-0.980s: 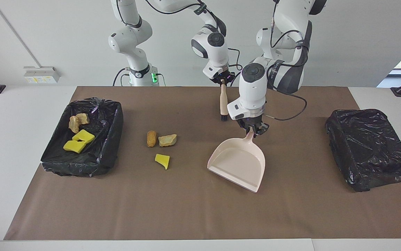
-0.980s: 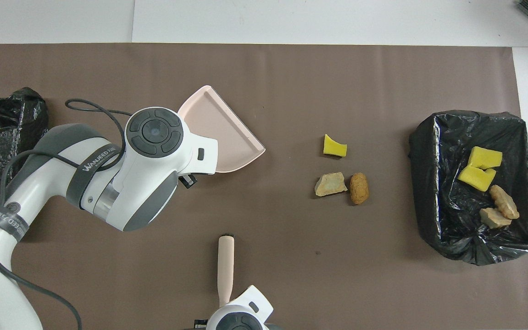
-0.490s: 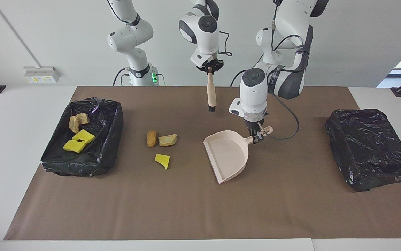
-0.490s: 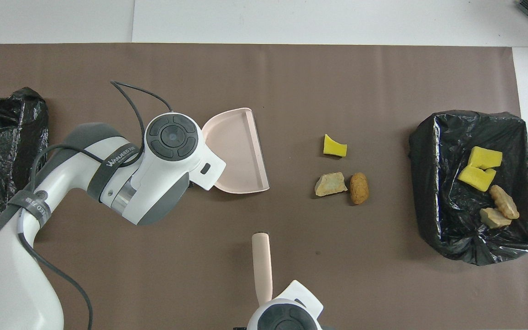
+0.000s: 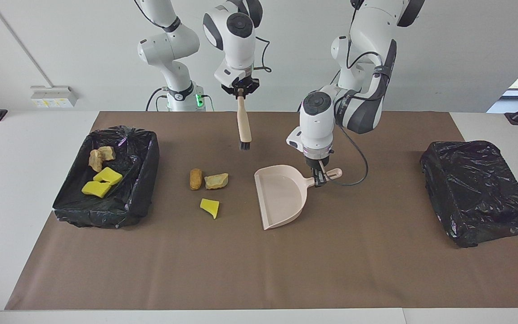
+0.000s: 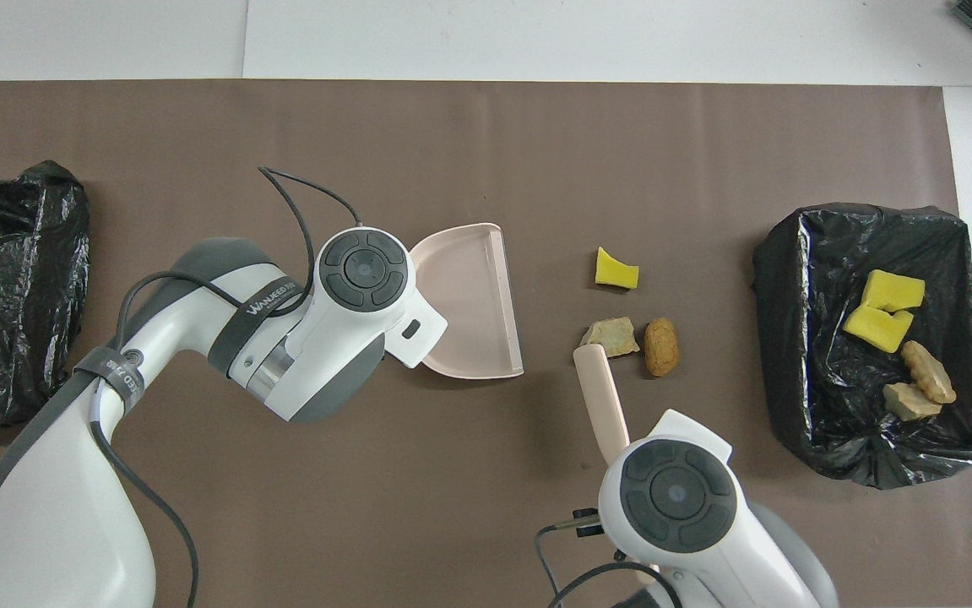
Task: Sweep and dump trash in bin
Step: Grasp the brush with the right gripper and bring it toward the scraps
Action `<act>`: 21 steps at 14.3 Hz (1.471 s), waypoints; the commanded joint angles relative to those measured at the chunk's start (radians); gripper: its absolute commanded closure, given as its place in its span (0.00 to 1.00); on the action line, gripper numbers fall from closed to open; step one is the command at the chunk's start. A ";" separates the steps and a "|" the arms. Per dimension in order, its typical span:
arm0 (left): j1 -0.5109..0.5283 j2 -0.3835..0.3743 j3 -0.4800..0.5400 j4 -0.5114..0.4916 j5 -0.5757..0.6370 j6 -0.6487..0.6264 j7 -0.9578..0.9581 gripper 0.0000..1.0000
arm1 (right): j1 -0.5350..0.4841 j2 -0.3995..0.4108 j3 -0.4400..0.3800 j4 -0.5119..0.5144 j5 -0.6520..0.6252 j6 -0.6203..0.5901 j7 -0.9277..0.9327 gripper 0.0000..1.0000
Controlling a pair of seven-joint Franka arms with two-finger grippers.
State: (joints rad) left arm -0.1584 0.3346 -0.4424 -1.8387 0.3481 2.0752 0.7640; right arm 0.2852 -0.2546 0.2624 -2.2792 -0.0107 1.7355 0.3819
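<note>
Three pieces of trash lie on the brown mat: a brown lump (image 5: pixel 195 178) (image 6: pixel 661 346), a tan lump (image 5: pixel 216 180) (image 6: pixel 612 335) and a yellow sponge chunk (image 5: pixel 209 207) (image 6: pixel 616 270). More trash (image 5: pixel 101 182) lies inside the black-lined bin (image 5: pixel 148 166) (image 6: pixel 777 338) at the right arm's end. My left gripper (image 5: pixel 319 177) is shut on the handle of the pink dustpan (image 5: pixel 281 198) (image 6: pixel 469 304), whose mouth faces the loose trash. My right gripper (image 5: pixel 240 90) is shut on the beige brush (image 5: pixel 243 126) (image 6: pixel 600 401), which hangs bristles down in the air beside the tan lump.
A second bin wrapped in a black bag (image 5: pixel 475 189) (image 6: pixel 4 287) stands at the left arm's end. A black cable (image 5: pixel 358 166) loops from the left wrist above the mat (image 5: pixel 259 270).
The left gripper has carried the dustpan toward the loose trash and turned its mouth to face it. The right gripper has lifted the brush and swung it toward the tan lump.
</note>
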 commanded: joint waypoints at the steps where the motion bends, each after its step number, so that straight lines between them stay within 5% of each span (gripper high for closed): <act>1: -0.038 0.003 0.008 -0.014 0.009 0.003 -0.018 1.00 | -0.092 0.024 0.015 -0.005 -0.115 0.048 -0.057 1.00; 7: -0.044 -0.002 0.007 -0.031 0.052 -0.024 -0.054 1.00 | -0.274 0.113 0.017 -0.042 -0.172 0.157 -0.083 1.00; 11: -0.044 -0.017 0.005 -0.077 0.052 -0.018 -0.055 1.00 | -0.291 0.158 0.021 -0.063 -0.149 0.211 -0.098 1.00; 17: -0.058 -0.020 0.007 -0.068 0.057 -0.046 -0.086 1.00 | -0.207 0.284 0.026 0.069 0.145 0.254 -0.126 1.00; 21: -0.087 -0.028 0.002 -0.033 0.166 -0.187 -0.164 1.00 | -0.207 0.307 0.026 0.104 0.378 0.256 -0.213 1.00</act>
State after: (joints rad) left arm -0.2216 0.3256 -0.4479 -1.8623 0.4570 1.9628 0.6507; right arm 0.0999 0.0280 0.2871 -2.2009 0.2626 1.9980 0.2632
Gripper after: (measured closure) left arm 0.687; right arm 0.740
